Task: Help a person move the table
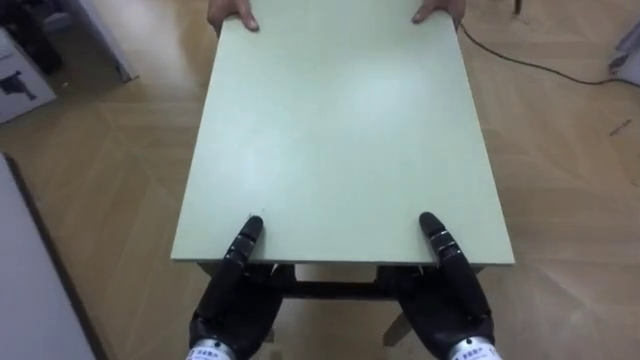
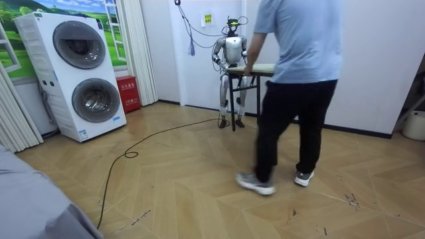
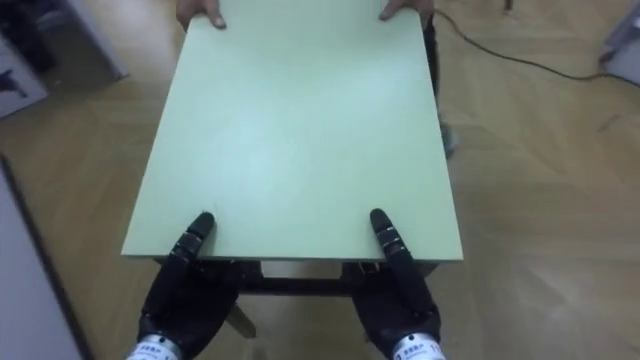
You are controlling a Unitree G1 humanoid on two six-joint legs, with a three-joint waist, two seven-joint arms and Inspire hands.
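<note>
table: pale green top, person's hands at far edge | floor: wood parquet

Seen from the robot's head, two black mechanical hands show at the bottom edge, level with each other and well apart. The left hand is at lower left, back upward, with a small white tag at its wrist. Its thumb lies straight on the pale green rectangular table top, pointing away from the body, and the rest of the hand reaches under the near edge. The right hand mirrors it at lower right, thumb straight on the top. In the room view the robot stands upright, both forearms held forward at about waist height
</note>
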